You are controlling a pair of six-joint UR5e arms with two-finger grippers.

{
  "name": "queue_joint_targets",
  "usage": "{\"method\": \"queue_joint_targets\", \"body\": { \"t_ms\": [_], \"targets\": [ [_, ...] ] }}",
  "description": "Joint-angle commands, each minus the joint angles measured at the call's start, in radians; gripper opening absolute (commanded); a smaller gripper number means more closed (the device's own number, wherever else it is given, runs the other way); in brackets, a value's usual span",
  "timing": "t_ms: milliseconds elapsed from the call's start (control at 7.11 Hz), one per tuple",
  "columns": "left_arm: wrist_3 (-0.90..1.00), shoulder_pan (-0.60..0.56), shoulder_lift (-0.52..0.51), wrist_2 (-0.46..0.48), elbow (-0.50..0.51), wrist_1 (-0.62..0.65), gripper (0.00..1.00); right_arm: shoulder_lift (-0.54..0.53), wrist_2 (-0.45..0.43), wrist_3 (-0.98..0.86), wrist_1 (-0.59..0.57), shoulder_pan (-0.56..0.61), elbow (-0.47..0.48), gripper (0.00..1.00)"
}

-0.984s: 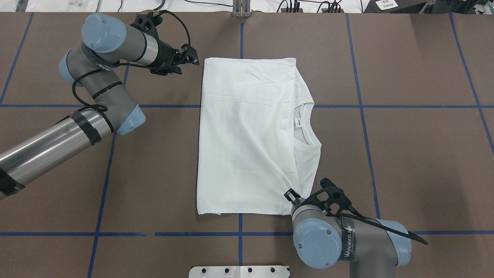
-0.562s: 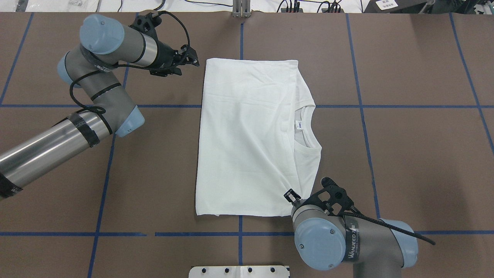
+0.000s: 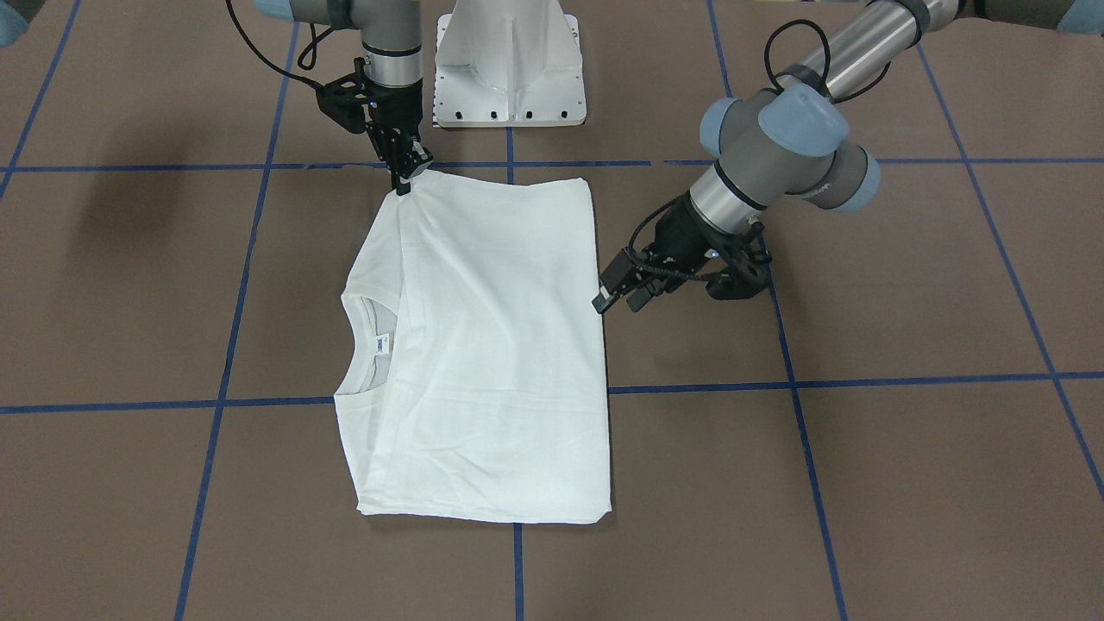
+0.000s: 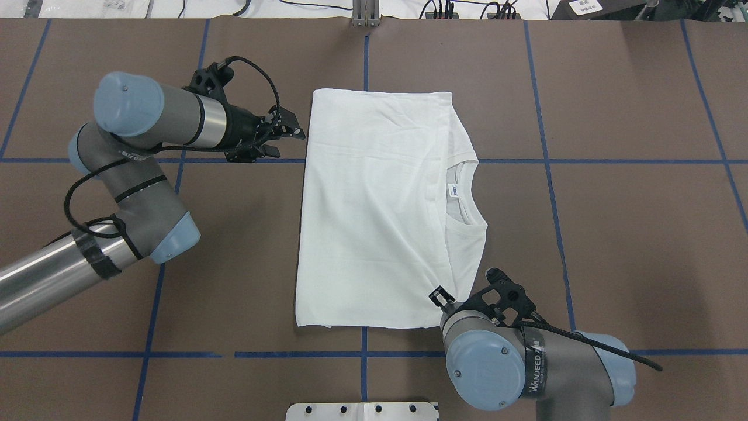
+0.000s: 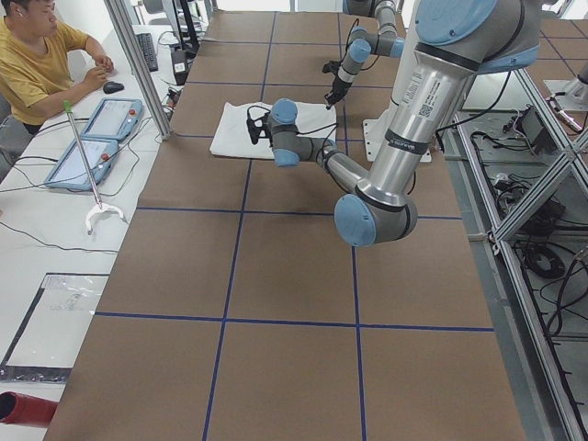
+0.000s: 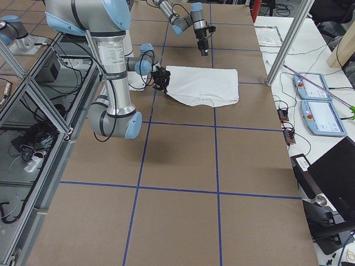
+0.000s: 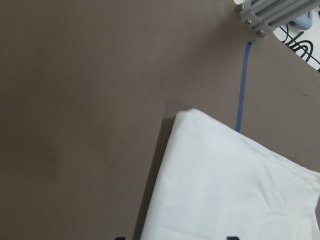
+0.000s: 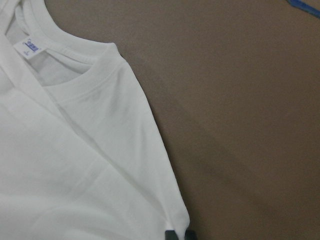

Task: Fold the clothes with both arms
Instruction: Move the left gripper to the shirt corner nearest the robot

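Shirt: a white cotton T-shirt (image 4: 374, 204), folded to a rough rectangle, lay flat mid-way along the brown bench (image 4: 643, 245), which was gridded with blue tape lines (image 4: 643, 161). Its neck opening faced the robot's right.
Right tool: the black two-finger right tool (image 3: 404, 183) was pinched closed on the shirt corner nearest the white mounting pedestal (image 3: 509, 69).
Left tool: the black two-finger left tool (image 3: 619, 293) had its fingers spread and gripped nothing, just beside the shirt's straight long edge.
Front-facing view: it showed the right tool's tips on the cloth; from overhead they showed too, at the shirt's edge.
Right wrist view: the ribbed round collar (image 8: 85, 55) and small label (image 8: 31, 47) showed close up.
Left wrist view: one shirt corner showed, with a tape line running on beyond it.
Edges: the side by the left tool ran straight; the collar side slanted outward.
Open room: brown bench surface showed all round the shirt.
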Motion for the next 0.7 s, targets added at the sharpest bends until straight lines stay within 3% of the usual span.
{"method": "queue_joint_targets", "body": {
  "t_ms": [0,281,562],
  "targets": [
    [-0.08,0.182,0.122,0.124,-0.2,0.129,0.73,-0.001,0.001,-0.002,0.0,0.001,-0.001,0.0],
    [-0.155,0.321,0.127,0.212,-0.238,0.263,0.73,0.0,0.001,-0.002,0.0,0.004,0.001,0.0],
    [-0.158,0.369,0.13,0.229,-0.218,0.265,0.71,0.002,0.001,-0.002,0.0,0.005,-0.001,0.0]
  ]
}}
